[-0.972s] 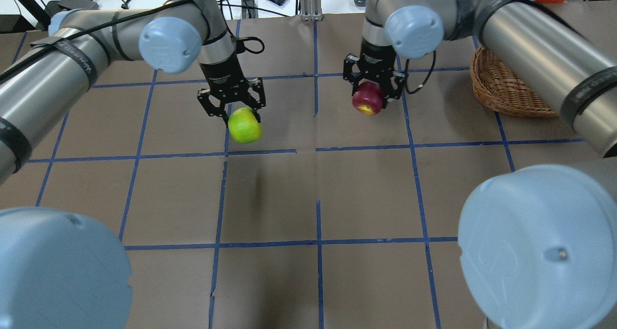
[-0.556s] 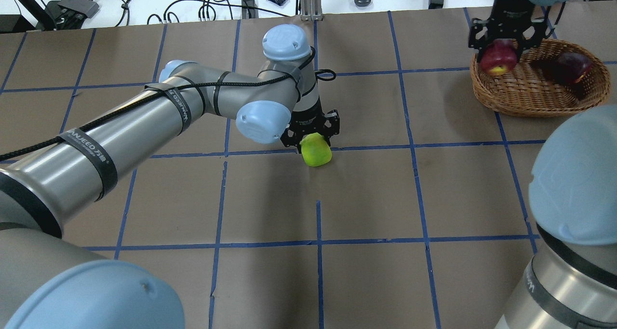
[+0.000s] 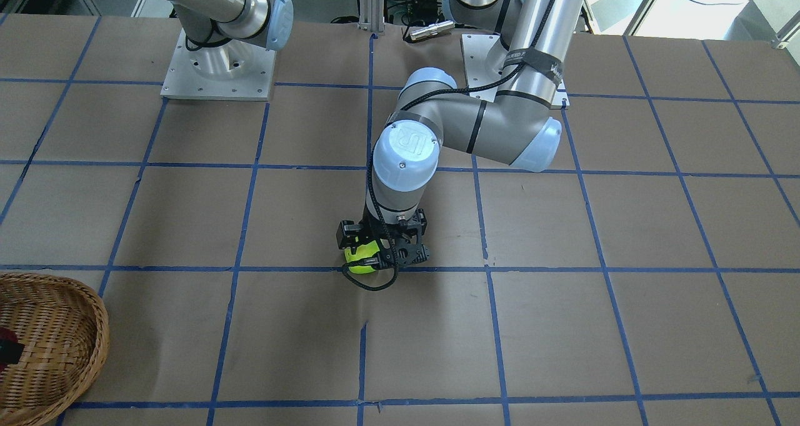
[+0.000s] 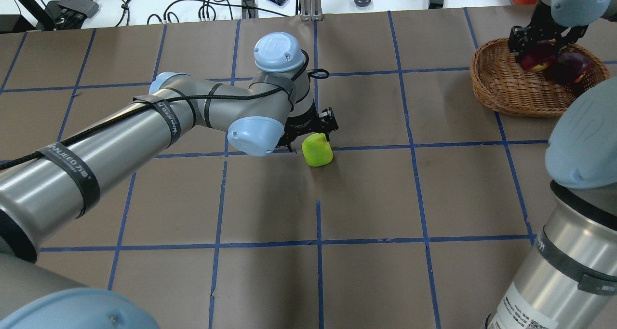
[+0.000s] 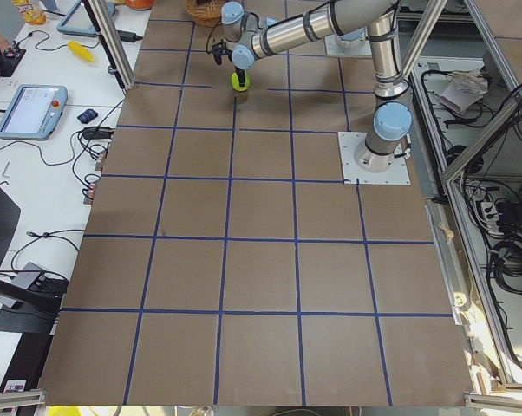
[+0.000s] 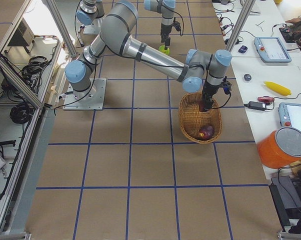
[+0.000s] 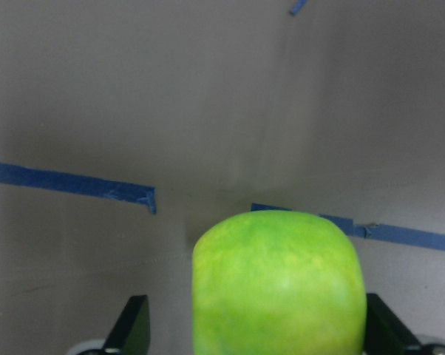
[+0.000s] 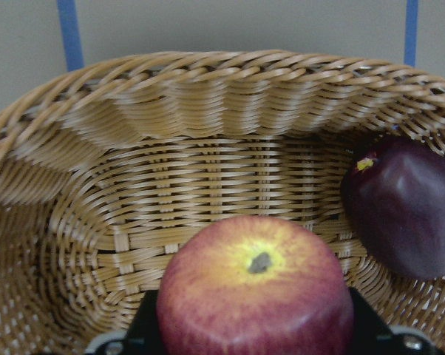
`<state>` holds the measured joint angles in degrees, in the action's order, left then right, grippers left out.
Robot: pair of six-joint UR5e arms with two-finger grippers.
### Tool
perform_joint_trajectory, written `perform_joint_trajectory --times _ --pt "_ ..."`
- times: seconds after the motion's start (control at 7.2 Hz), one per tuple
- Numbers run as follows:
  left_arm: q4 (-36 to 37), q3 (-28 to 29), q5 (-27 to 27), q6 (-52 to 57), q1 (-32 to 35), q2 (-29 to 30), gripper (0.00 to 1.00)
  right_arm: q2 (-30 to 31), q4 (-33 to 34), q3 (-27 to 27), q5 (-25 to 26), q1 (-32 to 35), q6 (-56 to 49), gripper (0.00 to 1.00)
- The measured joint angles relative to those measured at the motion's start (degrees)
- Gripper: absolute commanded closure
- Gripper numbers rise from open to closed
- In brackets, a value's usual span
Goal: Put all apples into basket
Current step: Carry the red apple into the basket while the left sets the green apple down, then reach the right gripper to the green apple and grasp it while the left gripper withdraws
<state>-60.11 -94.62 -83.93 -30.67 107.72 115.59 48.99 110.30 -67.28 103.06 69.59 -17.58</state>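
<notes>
Right gripper [image 4: 539,59] hangs over the round light-brown woven wicker basket [image 4: 496,102] at the desk's far right. Its fingers pinch the red apple with a yellowish patch [image 8: 256,292], which is held above the basket.

Step in hand, as I judge it: release. Best done by lowering until the fruit is near the weave, then spreading the fingers and lifting straight up.

The dark purple-maroon apple [image 8: 406,211] lies in the basket just right of the red one, apart from it. It is the one thing to avoid knocking, so bias the drop left, onto bare weave.

Left gripper [image 4: 312,135] is mid-desk, fingers open around the bright lime-green apple [image 4: 317,149], low by a blue tape line [image 4: 434,145]. Whether the fruit touches the brown paper desk [image 4: 366,194] I cannot tell. It is well apart from the basket.

Off the desk: cables [image 4: 212,10] and an orange tub [image 6: 283,145].
</notes>
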Motion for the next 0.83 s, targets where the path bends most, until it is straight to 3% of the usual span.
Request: perform_joint_trajectory --times 0.14,0.28,0.42,0.56,0.83 --pt "-7.4 2.5 -0.6 3.6 -2.6 -3.1 0.0 -1.5 2.0 -0.1 0.0 -1.3 -2.1 0.66" --pt "-16.9 5.8 -0.9 8.1 -5.1 -6.5 0.0 -2.3 2.8 -0.2 0.0 -1.9 -3.1 0.18" --pt "-25.6 8.8 -1.2 12.8 -7.2 -10.1 0.0 -2.6 3.0 -0.5 0.0 -2.2 -3.4 0.0" --pt "-30.7 10.5 -1.3 17.9 -9.3 -13.5 0.0 -2.6 2.4 -0.8 0.0 -2.4 -3.4 0.0" --pt "-33.7 11.1 -2.0 26.5 -15.0 -18.8 0.0 -2.1 -2.5 -0.4 0.0 -2.5 -2.9 0.0"
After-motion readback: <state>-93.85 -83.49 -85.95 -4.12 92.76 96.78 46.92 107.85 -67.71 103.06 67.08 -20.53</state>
